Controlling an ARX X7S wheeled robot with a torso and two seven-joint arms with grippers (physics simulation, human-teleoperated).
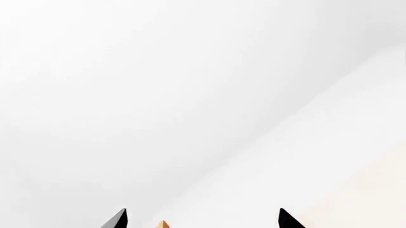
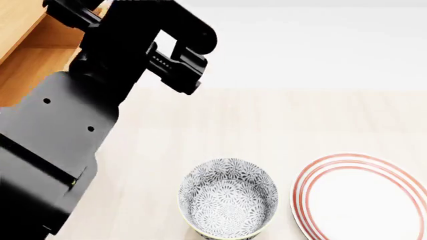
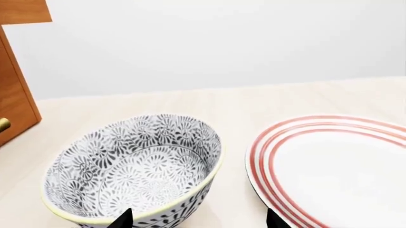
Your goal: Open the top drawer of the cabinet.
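Orange-brown wooden cabinet [image 3: 16,90] shows a brass handle end [image 3: 4,125].

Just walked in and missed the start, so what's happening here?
The robot's left arm is raised beside the orange-brown cabinet at the left; it grips nothing, but how far the top drawer is open cannot be seen. The left gripper shows spread fingertips against blank white. The right gripper hovers open by a patterned bowl and a red-rimmed plate on the table.

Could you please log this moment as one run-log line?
left tool: open, empty, facing blank wall | right tool: open, over patterned bowl | striped plate beside bowl | cabinet: untouched
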